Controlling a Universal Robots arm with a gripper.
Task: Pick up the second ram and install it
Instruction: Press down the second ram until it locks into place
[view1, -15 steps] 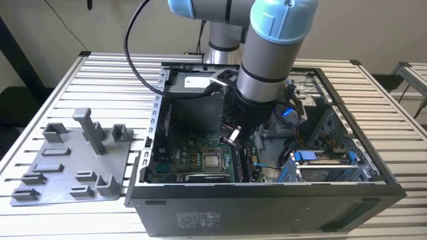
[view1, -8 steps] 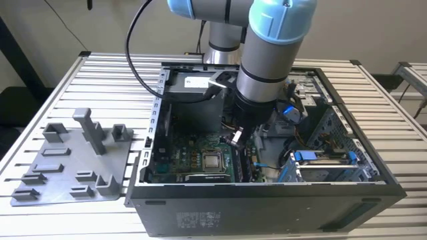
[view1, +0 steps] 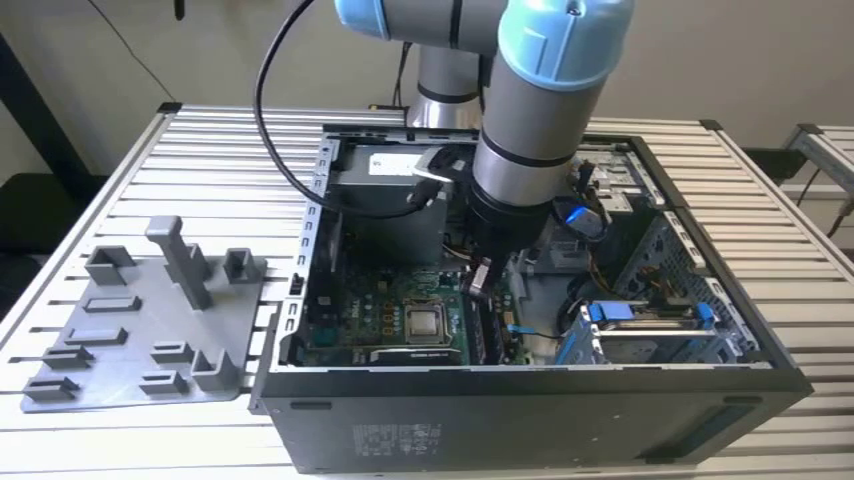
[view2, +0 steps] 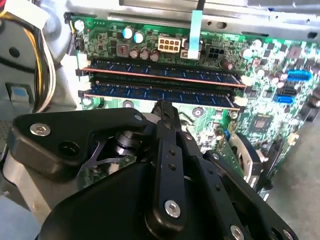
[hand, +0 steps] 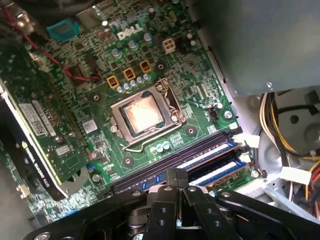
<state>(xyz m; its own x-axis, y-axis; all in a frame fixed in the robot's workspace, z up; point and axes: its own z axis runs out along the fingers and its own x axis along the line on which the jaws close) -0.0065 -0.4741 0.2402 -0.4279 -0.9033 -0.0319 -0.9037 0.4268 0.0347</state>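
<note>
the slatted table (view1: 120, 160) carries an open computer case (view1: 534, 400) with the arm (view1: 554, 90) plunged straight down into it, and off on the exterior view's left sits a grey plastic tray (view1: 127, 340) of upright posts, nothing dark lying on it. inside the case the green motherboard (hand: 165, 65) spreads out, bare processor socket (hand: 142, 112) gleaming in the first wrist view, grey power-supply box (view1: 387, 190) at the back. now down to the action: the pincer (view2: 164, 111) is low over the memory slots, and in the second wrist view two long dark sticks stand edge-up in alternate slots, side by side and parallel. the nearer one, which i'd call the second ram (view2: 160, 94), lies directly ahead of the pincer tip, just beyond it, its long axis running crosswise to the pincer's reach. the first ram (view2: 160, 70) sits two slots further off. the fingers look clenched together with nothing between them, tip right at the top edge of that nearer stick; touching or a hair above, i can't tell. the white latch (view2: 239, 101) at the end of the slot sits close against the stick's end, so it looks seated or very nearly so, though that's a judgement.
</note>
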